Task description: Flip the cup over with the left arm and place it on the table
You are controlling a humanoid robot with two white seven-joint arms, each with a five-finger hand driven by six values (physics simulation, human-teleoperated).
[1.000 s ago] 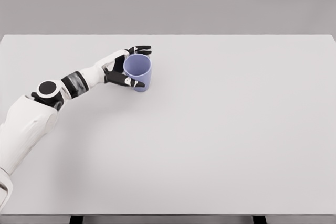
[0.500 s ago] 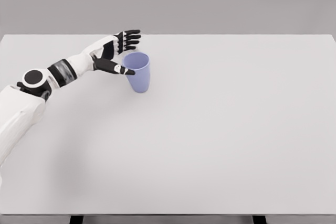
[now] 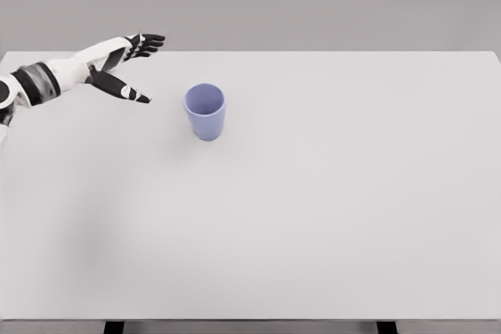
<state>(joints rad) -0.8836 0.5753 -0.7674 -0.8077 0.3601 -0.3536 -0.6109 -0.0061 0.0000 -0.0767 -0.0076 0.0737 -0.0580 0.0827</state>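
Cup [image 3: 205,112] upright on table [image 3: 329,209], mouth up. Left hand [image 3: 125,64] at its 10 o'clock, well apart, fingers splayed, grasping nothing.

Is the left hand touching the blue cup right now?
Apart. The head view shows bare table between the open left hand and the upright blue cup; the hand is off to the cup's left.

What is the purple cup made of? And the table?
The cup looks like smooth matte plastic: one even lavender colour, thin rim, no shine. It could be painted ceramic too. The table looks like a flat, pale grey laminate or painted board, plain and without any grain.
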